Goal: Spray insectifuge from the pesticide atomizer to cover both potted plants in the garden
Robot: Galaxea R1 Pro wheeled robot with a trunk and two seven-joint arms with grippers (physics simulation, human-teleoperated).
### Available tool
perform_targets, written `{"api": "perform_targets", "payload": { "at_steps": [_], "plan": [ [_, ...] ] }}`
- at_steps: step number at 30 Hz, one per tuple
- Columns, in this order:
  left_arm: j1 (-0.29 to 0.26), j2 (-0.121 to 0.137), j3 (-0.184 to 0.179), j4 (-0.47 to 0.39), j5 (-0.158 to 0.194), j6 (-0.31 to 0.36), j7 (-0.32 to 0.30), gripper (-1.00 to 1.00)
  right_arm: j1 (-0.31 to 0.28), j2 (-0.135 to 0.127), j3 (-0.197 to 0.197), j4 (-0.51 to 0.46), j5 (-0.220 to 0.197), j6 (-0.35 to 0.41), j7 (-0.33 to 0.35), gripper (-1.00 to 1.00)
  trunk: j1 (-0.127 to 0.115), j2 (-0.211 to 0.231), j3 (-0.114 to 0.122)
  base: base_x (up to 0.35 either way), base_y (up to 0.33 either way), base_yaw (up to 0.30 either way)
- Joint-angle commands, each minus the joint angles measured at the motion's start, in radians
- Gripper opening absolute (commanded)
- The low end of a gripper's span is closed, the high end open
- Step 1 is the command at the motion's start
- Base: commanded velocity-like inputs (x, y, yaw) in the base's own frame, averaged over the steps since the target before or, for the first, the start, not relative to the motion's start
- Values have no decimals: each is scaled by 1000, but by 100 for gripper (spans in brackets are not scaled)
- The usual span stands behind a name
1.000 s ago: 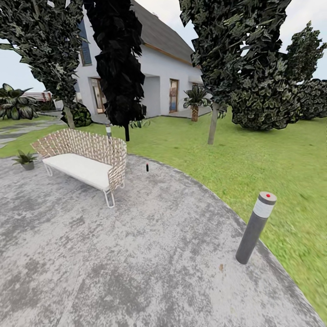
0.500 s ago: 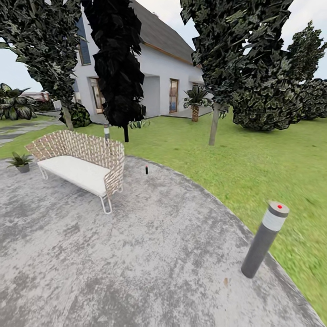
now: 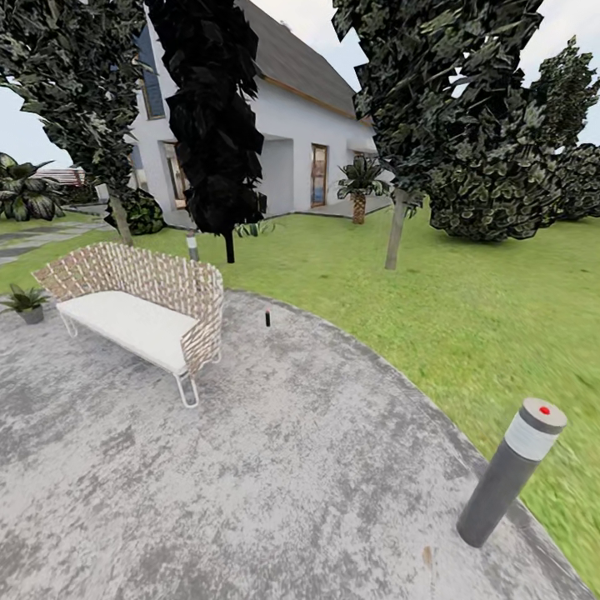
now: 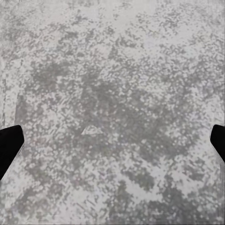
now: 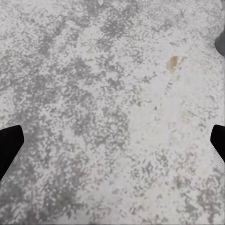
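1. Head view: pesticide atomizer (image 3: pixel 267 317) stands untouched on the patio (image 3: pixel 317 467), just beside the bench (image 3: pixel 137 312).
2. One potted plant (image 3: pixel 25 302) off the bench's other end, unsprayed.
3. Left gripper (image 4: pixel 112 140) and right gripper (image 5: pixel 112 140) both wide, empty. Everything's left.

1. I stand in a home garden: a white house (image 3: pixel 283 142) with a grey pitched roof and glazed doors rises behind the lawn (image 3: pixel 433 300).
2. Under me lies a round, mottled grey paved patio (image 3: pixel 275 467), bordered by grass.
3. A woven bench (image 3: pixel 137 308) with a white cushion sits on it, and a grey bollard lamp (image 3: pixel 510 483) stands at its edge.
4. Big dark trees (image 3: pixel 433 108), a palm (image 3: pixel 360 187) and a small potted plant (image 3: pixel 25 302) surround it.
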State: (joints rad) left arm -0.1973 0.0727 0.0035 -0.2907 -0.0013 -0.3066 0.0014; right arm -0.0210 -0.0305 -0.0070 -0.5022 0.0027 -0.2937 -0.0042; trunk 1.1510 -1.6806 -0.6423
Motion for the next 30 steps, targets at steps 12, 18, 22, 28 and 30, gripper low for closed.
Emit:
{"api": "perform_targets", "payload": {
  "at_steps": [12,18,22,28,30],
  "plan": [
    [-1,3,1,1,0,-4,0,100,-1,1,-1,1,-1,-4,0,100,1,0,-1,340,0,0],
    [-1,4,1,1,1,-5,0,100,-1,1,-1,1,-1,-4,0,100,1,0,-1,339,0,0],
    [-1,4,1,1,0,-5,0,100,-1,1,-1,1,-1,-4,0,100,1,0,-1,339,-37,0],
    [-1,4,14,1,1,-4,-1,100,-1,1,-1,1,-1,-4,0,100,1,0,-1,339,-77,0],
    [-1,4,19,1,0,-5,-2,100,-1,1,-1,1,-1,-4,0,100,1,0,-1,339,-86,0]
  ]
}}
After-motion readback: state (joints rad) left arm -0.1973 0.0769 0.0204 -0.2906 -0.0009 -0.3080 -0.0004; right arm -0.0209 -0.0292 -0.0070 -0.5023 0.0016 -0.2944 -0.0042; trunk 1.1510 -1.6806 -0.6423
